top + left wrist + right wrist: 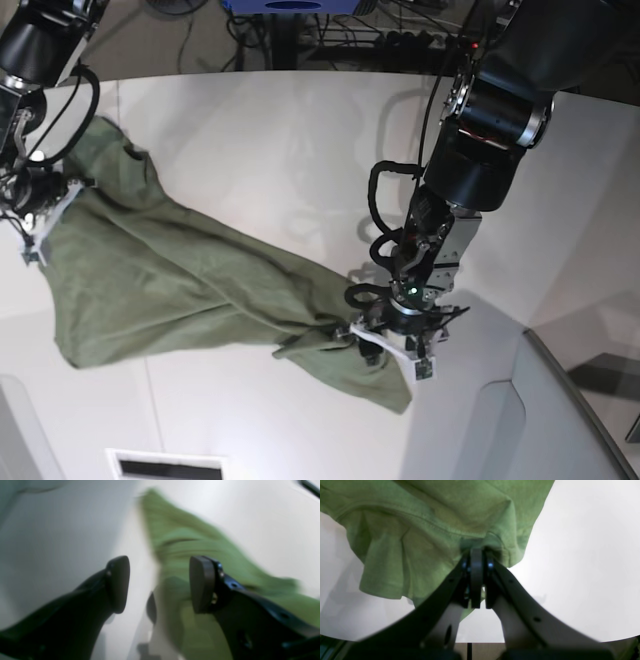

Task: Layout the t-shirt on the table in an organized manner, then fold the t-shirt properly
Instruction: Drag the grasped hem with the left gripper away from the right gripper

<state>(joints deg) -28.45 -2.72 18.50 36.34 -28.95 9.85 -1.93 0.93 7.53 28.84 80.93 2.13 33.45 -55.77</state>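
No readable writing or label shows in any view; the shirt's fabric is plain. No containers in the scene.

Near right, base view: left gripper point(385, 340) sits low at the shirt's near-right end. In its wrist view the pads point(119, 583) stand well apart with nothing between them; the cloth lies beyond and under the right pad, blurred. Whether a pad touches cloth I cannot tell.

Shirt point(190, 280): olive green, wrinkled, stretched in a long bunched band across the table point(300, 130). Long axis runs from near right to far left. Its left part sags in a wide flap toward the near edge.

Far left: right gripper point(476, 555) has its jaws pressed together on a gathered fold of the shirt beside a stitched hem, lifting that end. In the base view this arm sits at the far-left corner of the cloth.
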